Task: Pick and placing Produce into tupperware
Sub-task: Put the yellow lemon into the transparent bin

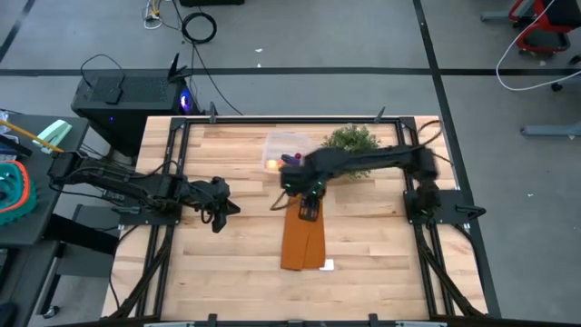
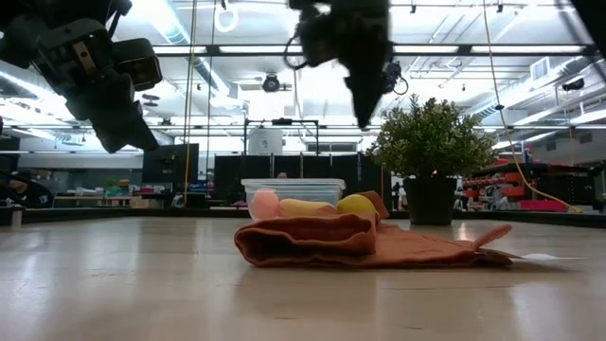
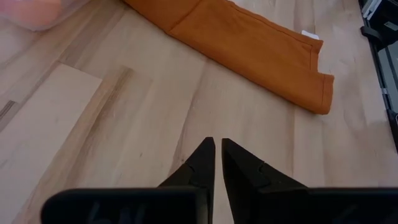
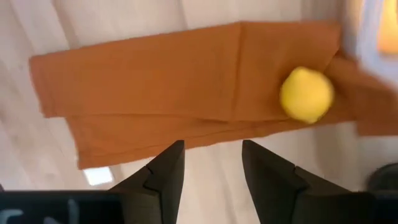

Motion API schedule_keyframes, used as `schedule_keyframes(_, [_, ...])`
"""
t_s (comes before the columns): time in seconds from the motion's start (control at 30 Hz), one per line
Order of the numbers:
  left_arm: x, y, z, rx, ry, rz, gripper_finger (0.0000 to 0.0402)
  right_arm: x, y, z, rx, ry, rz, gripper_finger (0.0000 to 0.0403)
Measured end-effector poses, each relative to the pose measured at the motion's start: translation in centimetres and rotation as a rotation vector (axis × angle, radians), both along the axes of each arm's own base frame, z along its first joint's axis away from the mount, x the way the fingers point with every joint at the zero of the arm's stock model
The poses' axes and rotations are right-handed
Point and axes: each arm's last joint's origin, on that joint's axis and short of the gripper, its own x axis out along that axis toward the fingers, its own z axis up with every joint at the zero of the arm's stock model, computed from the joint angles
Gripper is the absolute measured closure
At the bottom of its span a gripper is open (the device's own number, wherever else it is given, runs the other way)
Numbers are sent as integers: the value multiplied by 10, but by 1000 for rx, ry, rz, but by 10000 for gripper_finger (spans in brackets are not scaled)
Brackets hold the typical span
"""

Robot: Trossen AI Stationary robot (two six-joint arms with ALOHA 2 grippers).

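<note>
Wood-plank table (image 1: 363,245) on a grey workshop floor, lab shelving and ceiling lights behind in the low view. Long orange cloth (image 1: 302,238) lies mid-table; clear tupperware (image 1: 285,148) sits beyond its far end, just beside the potted plant (image 1: 350,141). High view shows some fruit colour inside the box, too small to name. Only the low view shows the cloth bunched into a fold with a yellow lemon (image 2: 356,204) at its far end, a yellow banana (image 2: 305,206) and a pale peach-coloured piece (image 2: 264,203) in the box (image 2: 293,189) behind it. Right wrist view shows the lemon (image 4: 306,94) resting on the cloth (image 4: 186,87), free of the fingers.

Right gripper (image 1: 310,208) reaches across from the right side, hangs above the cloth pointing down, fingers (image 4: 166,168) apart, nothing between them. Left gripper (image 1: 219,216) hovers over bare wood left of the cloth, tips (image 3: 205,158) nearly touching, holding nothing.
</note>
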Motion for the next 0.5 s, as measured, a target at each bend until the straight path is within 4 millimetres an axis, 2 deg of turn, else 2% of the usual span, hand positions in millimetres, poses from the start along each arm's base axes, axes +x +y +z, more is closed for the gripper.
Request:
schedule_keyframes(0.17, [0, 0, 0, 20, -2, -3, 370, -30, 7, -12, -54, -155, -62, 236])
schedule_keyframes(0.27, [0, 0, 0, 20, -1, -4, 371, -42, 5, -26, -89, -134, -2, 233])
schedule_keyframes(0.37, [0, 0, 0, 20, 1, -4, 369, -48, -3, -44, -110, -72, 58, 223])
schedule_keyframes(0.5, [0, 0, 0, 9, 2, 4, 365, -43, -20, -62, -125, -23, 125, 202])
